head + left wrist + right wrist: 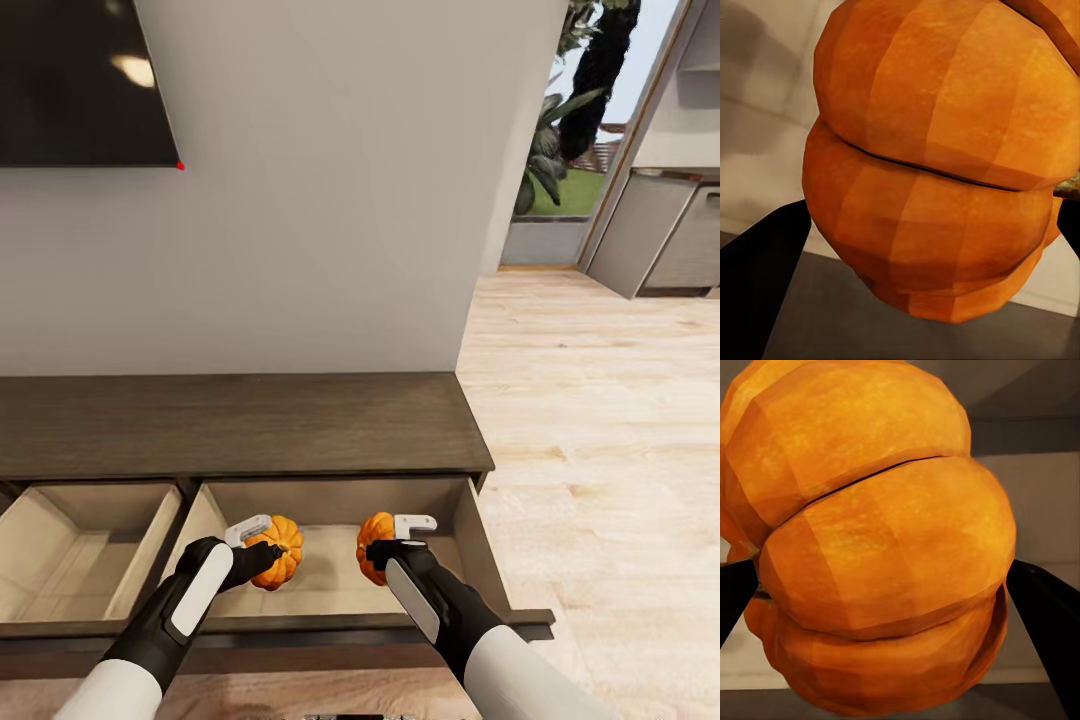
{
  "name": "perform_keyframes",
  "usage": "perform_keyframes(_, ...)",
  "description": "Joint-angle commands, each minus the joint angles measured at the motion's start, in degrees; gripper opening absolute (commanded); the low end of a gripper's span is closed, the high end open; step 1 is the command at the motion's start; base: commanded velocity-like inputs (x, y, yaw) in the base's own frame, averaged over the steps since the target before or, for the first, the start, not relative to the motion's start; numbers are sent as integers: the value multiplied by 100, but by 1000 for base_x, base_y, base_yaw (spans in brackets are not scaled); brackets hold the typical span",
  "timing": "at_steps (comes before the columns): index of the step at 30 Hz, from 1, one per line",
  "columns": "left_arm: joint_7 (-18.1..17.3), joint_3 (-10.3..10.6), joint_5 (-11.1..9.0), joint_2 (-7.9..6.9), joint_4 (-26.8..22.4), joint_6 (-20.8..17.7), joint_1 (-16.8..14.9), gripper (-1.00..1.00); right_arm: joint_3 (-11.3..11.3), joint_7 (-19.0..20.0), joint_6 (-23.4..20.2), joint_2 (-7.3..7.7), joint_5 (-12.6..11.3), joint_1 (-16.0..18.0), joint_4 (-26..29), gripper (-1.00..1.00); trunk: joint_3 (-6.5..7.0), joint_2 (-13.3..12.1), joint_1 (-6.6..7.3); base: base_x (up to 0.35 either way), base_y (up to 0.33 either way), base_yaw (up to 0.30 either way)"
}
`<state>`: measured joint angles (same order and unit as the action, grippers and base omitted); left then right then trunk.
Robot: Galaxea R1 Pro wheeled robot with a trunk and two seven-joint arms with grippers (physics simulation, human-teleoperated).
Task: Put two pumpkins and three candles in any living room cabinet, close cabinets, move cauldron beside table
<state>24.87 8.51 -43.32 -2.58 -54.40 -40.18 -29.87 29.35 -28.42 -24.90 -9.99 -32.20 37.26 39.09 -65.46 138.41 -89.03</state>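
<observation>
Fingers of the left gripper (262,543) are clamped on one pumpkin (281,551); fingers of the right gripper (392,540) are clamped on the other pumpkin (374,547). Both pumpkins hang over the open drawer (330,575) of the cabinet (240,425), its pale floor directly beneath. Judgement: release calls for lowering straight down.

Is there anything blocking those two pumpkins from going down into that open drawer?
Nothing visible. The left gripper holds one pumpkin and the right gripper holds the other pumpkin, both already over the open drawer of the cabinet, whose pale inside looks bare.
</observation>
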Motion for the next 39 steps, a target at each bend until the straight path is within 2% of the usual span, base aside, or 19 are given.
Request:
perform_keyframes(1,11,1,8,1,-1,1,-1,-100,1,3,7,-1,2,1,-2,-100,-18,42,-22,0,0,0)
perform_keyframes(7,9,1,8,-5,-1,1,-1,-100,1,-4,17,-1,-5,1,-6,-100,-18,42,-22,21,0,0)
perform_keyframes(15,18,1,8,-6,-1,1,-1,-100,1,-11,13,-1,-5,2,-6,-100,-18,42,-22,198,0,0)
perform_keyframes(32,25,1,8,-6,-1,1,-1,-100,-7,-15,-15,-1,-14,10,-6,-100,-18,42,-22,10,0,0)
perform_keyframes(39,27,-1,8,-6,-1,1,-1,-100,-8,-22,-15,-1,-14,10,-6,-100,-144,323,-176,0,0,0)
